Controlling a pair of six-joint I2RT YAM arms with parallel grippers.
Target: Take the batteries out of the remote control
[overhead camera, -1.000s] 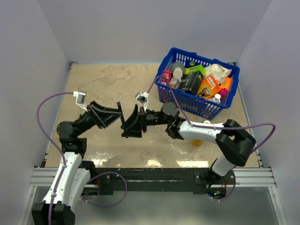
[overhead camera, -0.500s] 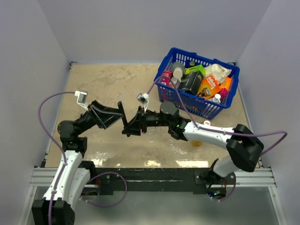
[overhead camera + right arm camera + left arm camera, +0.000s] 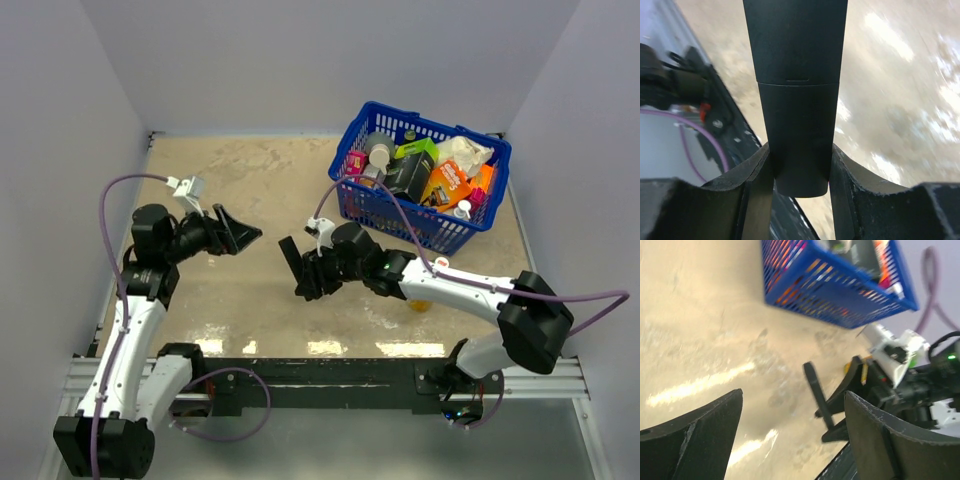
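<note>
My right gripper (image 3: 303,278) is shut on the remote control (image 3: 291,258), a slim black bar held on end above the table's middle. In the right wrist view the remote control (image 3: 797,75) sits clamped between both fingers (image 3: 756,180), its smooth face with a cover seam toward the camera. My left gripper (image 3: 240,235) is open and empty, to the left of the remote and apart from it. In the left wrist view the remote (image 3: 817,395) shows as a thin black bar between the spread jaws of the left gripper (image 3: 790,410), farther off. No batteries are visible.
A blue basket (image 3: 352,195) full of packets and bottles stands at the back right; it also shows in the left wrist view (image 3: 840,290). A small yellow object (image 3: 420,303) lies under my right forearm. Walls close the table on three sides.
My left gripper has moved lower and is now apart from the remote. My right gripper has moved to the right and down with the remote still in it.
</note>
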